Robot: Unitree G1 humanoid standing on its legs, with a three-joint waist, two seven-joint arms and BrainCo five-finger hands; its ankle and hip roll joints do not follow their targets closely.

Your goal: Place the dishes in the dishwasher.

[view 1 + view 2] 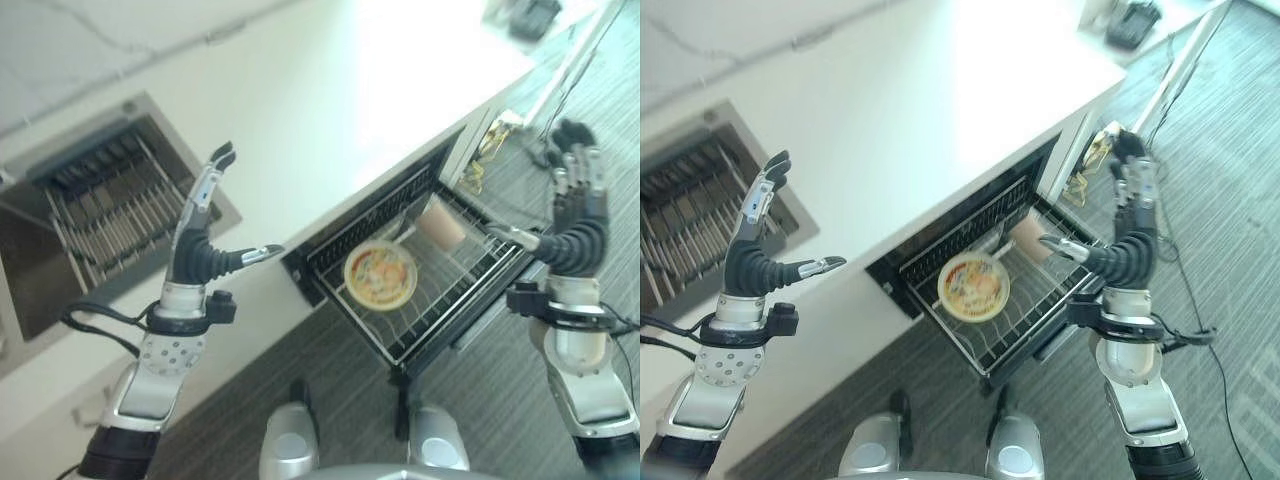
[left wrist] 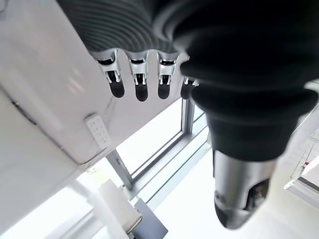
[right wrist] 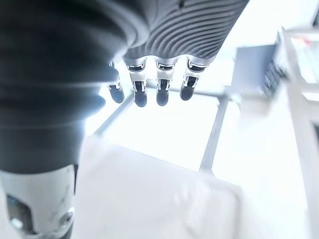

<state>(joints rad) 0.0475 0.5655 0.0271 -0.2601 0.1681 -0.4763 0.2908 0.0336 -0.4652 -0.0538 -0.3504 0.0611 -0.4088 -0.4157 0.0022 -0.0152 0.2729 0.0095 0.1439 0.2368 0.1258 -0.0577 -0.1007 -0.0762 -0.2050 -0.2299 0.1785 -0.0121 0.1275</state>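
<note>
A round plate (image 1: 380, 274) with a colourful pattern lies in the pulled-out wire rack (image 1: 470, 295) of the dishwasher under the counter. A pinkish cup (image 1: 440, 223) lies on its side in the rack just behind the plate. My left hand (image 1: 198, 235) is raised above the counter, fingers straight up and thumb out, holding nothing. To the right of the rack my right hand (image 1: 577, 215) is also raised, fingers straight and empty. Both hands stand well apart from the dishes.
A sink (image 1: 95, 215) with a ribbed metal drying rack in it is sunk into the white counter (image 1: 330, 100) at the left. A dark object (image 1: 530, 15) sits on a separate desk beyond the counter's right end. Grey striped floor (image 1: 500, 400) lies before the dishwasher.
</note>
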